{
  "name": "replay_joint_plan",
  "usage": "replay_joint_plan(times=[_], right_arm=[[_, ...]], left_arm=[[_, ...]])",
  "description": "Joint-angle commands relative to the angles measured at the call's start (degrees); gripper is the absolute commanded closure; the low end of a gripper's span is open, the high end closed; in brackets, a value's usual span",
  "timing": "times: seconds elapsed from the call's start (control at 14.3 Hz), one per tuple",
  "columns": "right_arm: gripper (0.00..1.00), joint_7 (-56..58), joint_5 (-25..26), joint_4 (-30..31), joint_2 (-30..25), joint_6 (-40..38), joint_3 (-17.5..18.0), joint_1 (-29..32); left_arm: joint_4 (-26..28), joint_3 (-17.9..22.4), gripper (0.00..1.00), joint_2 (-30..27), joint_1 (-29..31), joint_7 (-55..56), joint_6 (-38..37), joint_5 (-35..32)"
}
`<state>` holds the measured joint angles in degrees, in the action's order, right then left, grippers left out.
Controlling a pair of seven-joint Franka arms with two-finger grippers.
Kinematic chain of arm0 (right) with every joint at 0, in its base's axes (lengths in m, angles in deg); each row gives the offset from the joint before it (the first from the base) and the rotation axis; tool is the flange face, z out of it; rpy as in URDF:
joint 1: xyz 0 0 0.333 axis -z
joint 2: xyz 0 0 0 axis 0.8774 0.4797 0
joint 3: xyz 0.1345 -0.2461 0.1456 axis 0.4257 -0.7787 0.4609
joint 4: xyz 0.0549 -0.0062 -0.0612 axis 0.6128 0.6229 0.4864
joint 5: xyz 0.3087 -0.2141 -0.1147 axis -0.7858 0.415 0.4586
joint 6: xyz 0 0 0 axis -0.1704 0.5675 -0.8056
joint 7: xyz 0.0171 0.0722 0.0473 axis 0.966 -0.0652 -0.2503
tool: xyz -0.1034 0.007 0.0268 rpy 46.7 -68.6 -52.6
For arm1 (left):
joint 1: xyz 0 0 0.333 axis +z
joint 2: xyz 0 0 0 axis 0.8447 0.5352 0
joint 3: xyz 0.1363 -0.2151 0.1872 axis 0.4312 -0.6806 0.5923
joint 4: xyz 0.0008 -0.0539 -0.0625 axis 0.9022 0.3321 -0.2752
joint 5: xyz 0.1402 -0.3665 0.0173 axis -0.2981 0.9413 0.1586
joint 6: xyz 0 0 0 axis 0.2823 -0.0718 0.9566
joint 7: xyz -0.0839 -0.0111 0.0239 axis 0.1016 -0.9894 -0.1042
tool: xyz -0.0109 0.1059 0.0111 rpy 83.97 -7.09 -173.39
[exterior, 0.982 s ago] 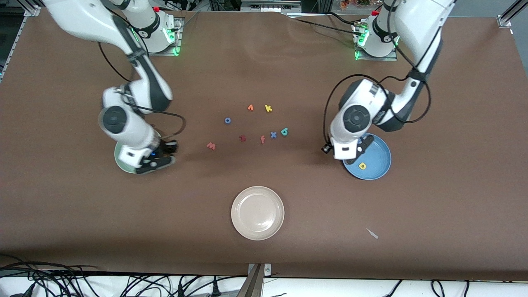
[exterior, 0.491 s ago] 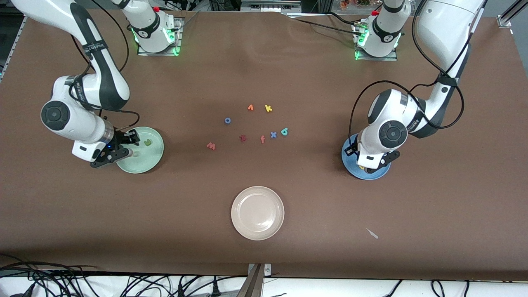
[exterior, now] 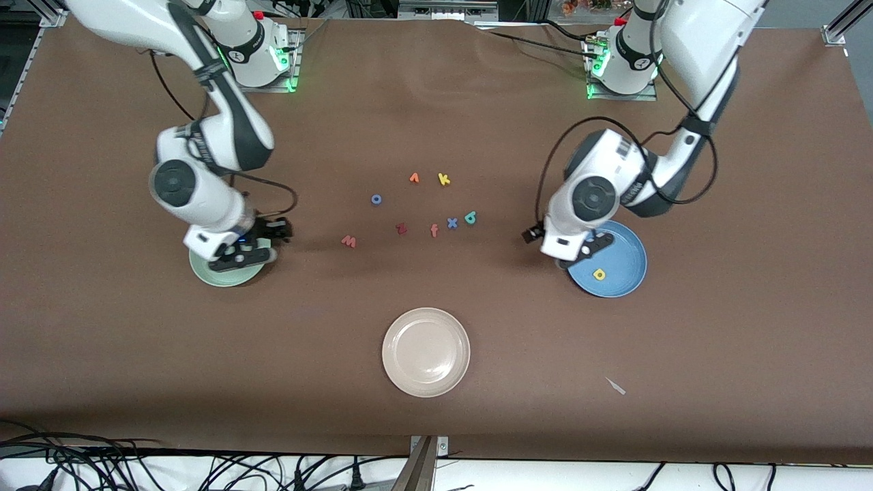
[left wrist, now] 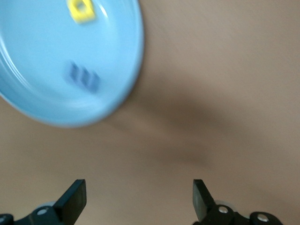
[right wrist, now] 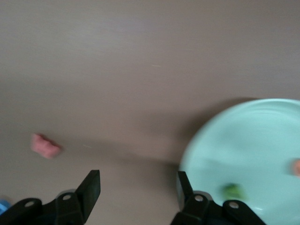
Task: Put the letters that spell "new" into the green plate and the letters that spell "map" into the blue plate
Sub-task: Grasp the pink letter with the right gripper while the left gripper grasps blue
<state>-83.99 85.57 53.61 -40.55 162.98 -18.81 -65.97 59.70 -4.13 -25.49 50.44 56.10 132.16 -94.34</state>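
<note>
Hovering empty w/ jaws open: left gripper [exterior: 588,247] over blue plate [exterior: 624,269], right gripper [exterior: 254,244] over green plate [exterior: 217,274].

Glossy smooth blue plate [left wrist: 56,93] and green plate [right wrist: 253,140]; matt brown table covering [exterior: 716,341].

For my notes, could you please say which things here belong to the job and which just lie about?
Job: green plate with green n, orange letter; blue plate with blue m, yellow p; pinkish-red w, teal a on the table; open right gripper, open left gripper by the plates' rims.
Lying about: beige plate, v, k, o, z, f, x.
</note>
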Motion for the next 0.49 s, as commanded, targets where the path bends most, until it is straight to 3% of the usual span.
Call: replay_joint_plan(times=[0.0,0.21,0.42], right_arm=[[0.26,-10.0,-0.52,-0.29,3.29,5.98,-0.27,-5.89],[0.26,-22.12,-0.43,-0.38,5.5,9.16,-0.36,-9.07],[0.26,-25.94,-0.52,-0.21,6.2,10.38,-0.36,-9.42]], left_arm=[[-4.29,-0.15,0.0,3.17,-5.0,10.87,0.71,1.0],[-4.57,-0.15,0.0,6.78,-7.99,19.85,7.9,1.63],[-3.87,0.2,0.04,10.73,-11.51,34.6,17.13,0.49]])
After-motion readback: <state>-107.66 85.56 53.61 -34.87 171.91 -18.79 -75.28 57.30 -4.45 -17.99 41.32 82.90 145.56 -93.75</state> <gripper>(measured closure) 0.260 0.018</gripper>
